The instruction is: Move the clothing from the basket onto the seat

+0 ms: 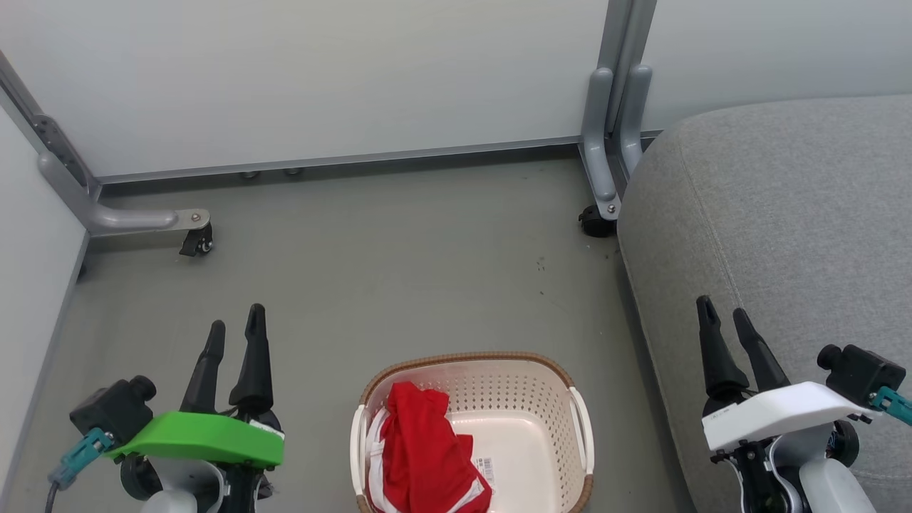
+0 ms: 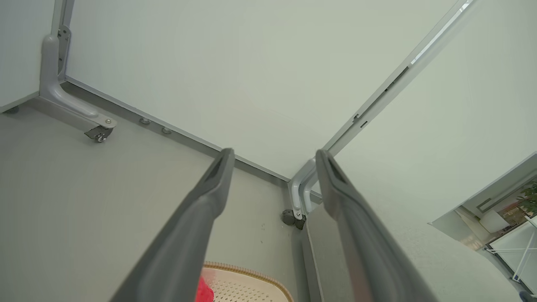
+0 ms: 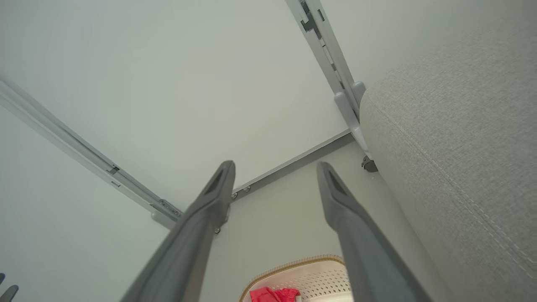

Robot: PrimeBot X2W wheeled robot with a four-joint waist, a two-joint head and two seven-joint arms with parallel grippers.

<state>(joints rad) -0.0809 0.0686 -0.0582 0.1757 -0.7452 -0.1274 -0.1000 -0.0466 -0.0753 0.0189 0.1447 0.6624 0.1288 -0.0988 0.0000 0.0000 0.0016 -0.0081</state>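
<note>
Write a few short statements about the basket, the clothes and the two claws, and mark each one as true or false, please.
1. The red clothes lie inside the basket. True.
2. The basket stands on the cushion. False: it stands on the floor, beside the cushion.
3. The left claw is open and holds nothing. True.
4. The right claw grips a red garment. False: it is open and empty, above the cushion's edge.
5. The clothes lie in the right half of the basket. False: in the head view they lie in its left half.
</note>
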